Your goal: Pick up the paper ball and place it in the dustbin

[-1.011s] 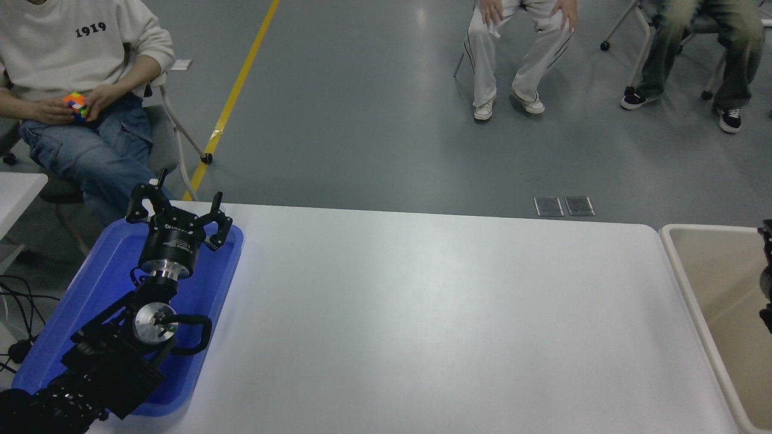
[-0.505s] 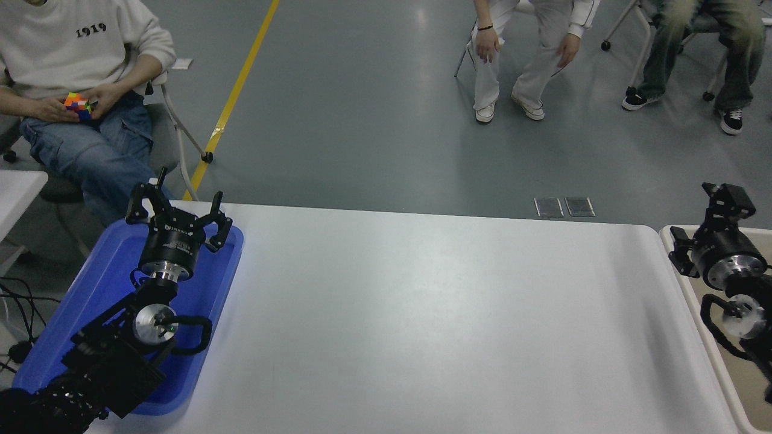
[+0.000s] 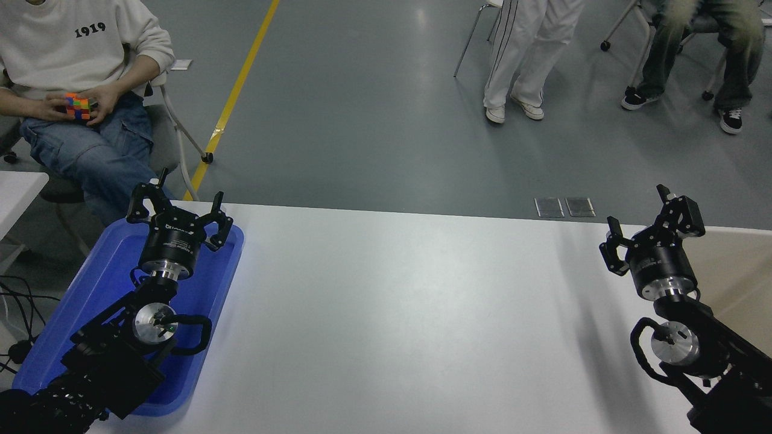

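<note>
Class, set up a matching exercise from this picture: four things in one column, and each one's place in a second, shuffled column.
Things:
1. shallow bright blue plastic tray
2. beige plastic dustbin
3. multicoloured puzzle cube
4. robot's right gripper

Places:
A. in a seated person's hands, beyond the white table
B. at the table's right end
C. at the table's left end, under the left gripper
D. raised over the table's far right corner, fingers spread

Pairs: 1-C, 2-B, 3-A, 4-D

Blue tray (image 3: 78,313), beige dustbin (image 3: 733,265).
</note>
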